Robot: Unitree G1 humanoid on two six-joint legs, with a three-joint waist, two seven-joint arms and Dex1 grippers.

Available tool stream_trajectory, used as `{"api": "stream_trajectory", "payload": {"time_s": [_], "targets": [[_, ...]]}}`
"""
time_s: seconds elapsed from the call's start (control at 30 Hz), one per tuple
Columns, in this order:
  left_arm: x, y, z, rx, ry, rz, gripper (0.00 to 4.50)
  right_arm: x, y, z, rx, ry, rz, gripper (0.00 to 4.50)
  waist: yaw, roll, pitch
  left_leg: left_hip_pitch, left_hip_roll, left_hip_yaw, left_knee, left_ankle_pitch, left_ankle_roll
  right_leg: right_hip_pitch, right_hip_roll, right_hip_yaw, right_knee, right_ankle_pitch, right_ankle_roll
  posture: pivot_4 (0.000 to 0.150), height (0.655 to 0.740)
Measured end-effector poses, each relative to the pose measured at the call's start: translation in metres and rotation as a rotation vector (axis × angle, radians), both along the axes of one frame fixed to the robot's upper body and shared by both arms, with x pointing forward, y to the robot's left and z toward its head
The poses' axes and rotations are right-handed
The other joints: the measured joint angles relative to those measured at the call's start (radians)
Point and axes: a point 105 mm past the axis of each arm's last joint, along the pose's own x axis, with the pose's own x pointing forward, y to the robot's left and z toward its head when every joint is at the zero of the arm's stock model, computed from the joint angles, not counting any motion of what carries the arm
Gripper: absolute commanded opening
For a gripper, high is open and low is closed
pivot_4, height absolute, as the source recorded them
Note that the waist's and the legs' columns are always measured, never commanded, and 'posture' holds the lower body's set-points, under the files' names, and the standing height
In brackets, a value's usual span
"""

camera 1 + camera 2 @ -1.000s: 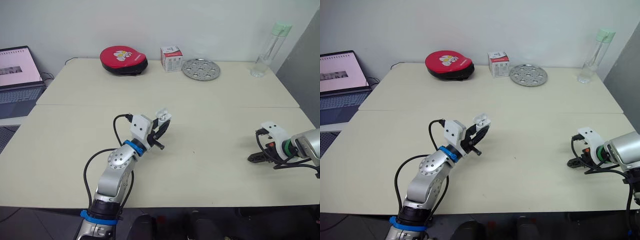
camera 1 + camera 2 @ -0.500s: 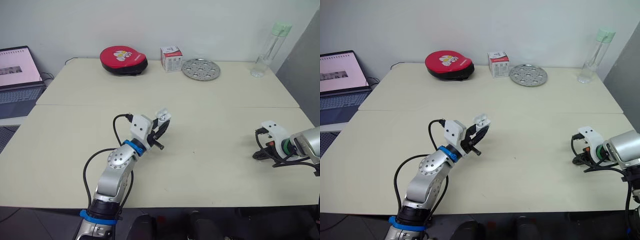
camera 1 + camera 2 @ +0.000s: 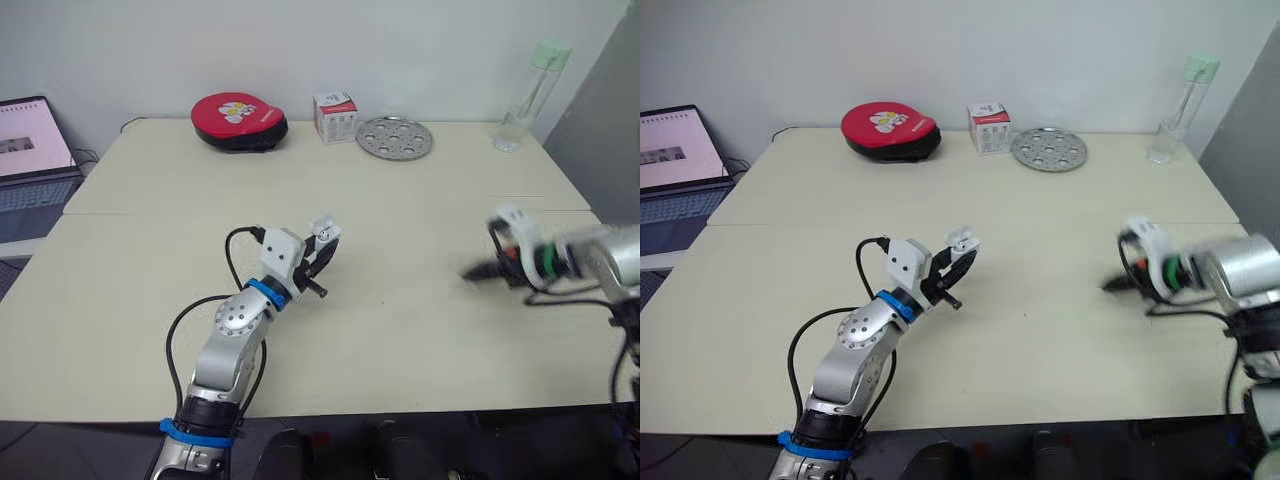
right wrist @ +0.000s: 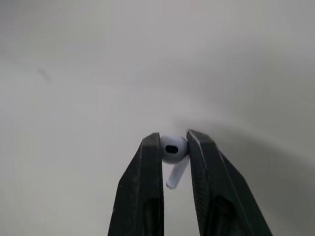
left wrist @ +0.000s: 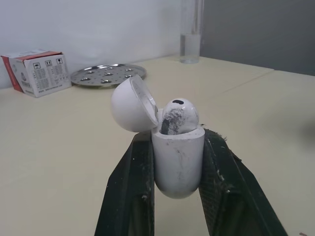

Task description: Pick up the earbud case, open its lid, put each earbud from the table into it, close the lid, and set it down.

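Well, in the head views no writing can be read. The small white box [image 3: 334, 116] with red trim at the table's far edge carries print too small to make out, and the red pouch [image 3: 238, 120] beside it bears a cartoon picture. A perforated metal plate [image 3: 394, 137] lies just right of the box, a clear bottle [image 3: 524, 97] stands near the far right corner, and a laptop [image 3: 30, 165] sits off the left end. The left gripper [image 3: 322, 250] holds the earbud case [image 3: 325, 232] raised over the middle of the table [image 3: 150, 260]; the right gripper [image 3: 478, 272], blurred, is well apart to the right.

Left wrist view: the fingers [image 5: 129, 196] clamp the case's body, its lid [image 5: 130, 104] hinged open, one earbud [image 5: 179, 115] seated inside.

Right wrist view: the fingers [image 4: 147, 187] pinch a second earbud [image 4: 172, 149] by its head — stem free, above the tabletop.
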Motion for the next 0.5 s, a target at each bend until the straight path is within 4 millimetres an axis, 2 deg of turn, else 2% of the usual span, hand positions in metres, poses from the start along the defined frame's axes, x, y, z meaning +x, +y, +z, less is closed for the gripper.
{"api": "stream_trajectory", "payload": {"time_s": [0.03, 0.1, 0.17, 0.27, 0.33, 0.5], "targets": [[0.002, -0.003, 0.002, -0.005, -0.007, -0.006, 0.77, 0.005, 0.019, 0.034, 0.070, -0.150, 0.059, 0.36, 0.001, 0.000, 0.000, -0.001, 0.000, -0.001, 0.000, 0.000, 0.000, 0.000, 0.000, -0.001, 0.000, 0.000, 0.000, 0.150, 0.7400], [0.005, -0.006, 0.005, -0.014, -0.015, -0.016, 0.77, 0.004, 0.041, 0.083, 0.175, -0.377, 0.120, 0.36, 0.009, -0.001, 0.000, -0.002, 0.000, -0.003, -0.001, 0.000, 0.000, 0.000, 0.000, -0.003, -0.001, 0.002, -0.004, 0.150, 0.7400], [0.008, -0.008, 0.010, -0.017, -0.031, -0.035, 0.77, -0.003, 0.057, 0.106, 0.214, -0.548, 0.175, 0.36, 0.025, -0.002, -0.001, -0.002, 0.000, -0.004, -0.001, 0.000, 0.000, 0.001, -0.001, -0.004, -0.002, 0.003, -0.004, 0.150, 0.7400], [0.014, -0.015, 0.024, -0.033, -0.059, -0.086, 0.77, -0.013, 0.086, 0.107, 0.312, -0.673, 0.202, 0.36, 0.029, -0.003, -0.001, -0.004, -0.003, -0.002, 0.000, -0.001, 0.000, 0.000, -0.005, -0.003, -0.003, 0.003, -0.004, 0.150, 0.7400], [0.015, -0.020, 0.035, -0.057, -0.081, -0.123, 0.77, -0.016, 0.096, 0.103, 0.360, -0.695, 0.183, 0.36, 0.030, -0.003, -0.001, -0.005, -0.003, -0.001, 0.001, -0.001, 0.001, 0.000, -0.006, -0.002, -0.003, 0.004, -0.002, 0.150, 0.7400], [0.015, -0.030, 0.057, -0.086, -0.128, -0.205, 0.77, -0.023, 0.105, 0.093, 0.415, -0.734, 0.117, 0.36, 0.028, -0.002, -0.001, -0.003, -0.002, -0.001, 0.001, -0.001, 0.001, 0.000, -0.005, -0.003, -0.001, 0.004, -0.003, 0.150, 0.7400]]}}
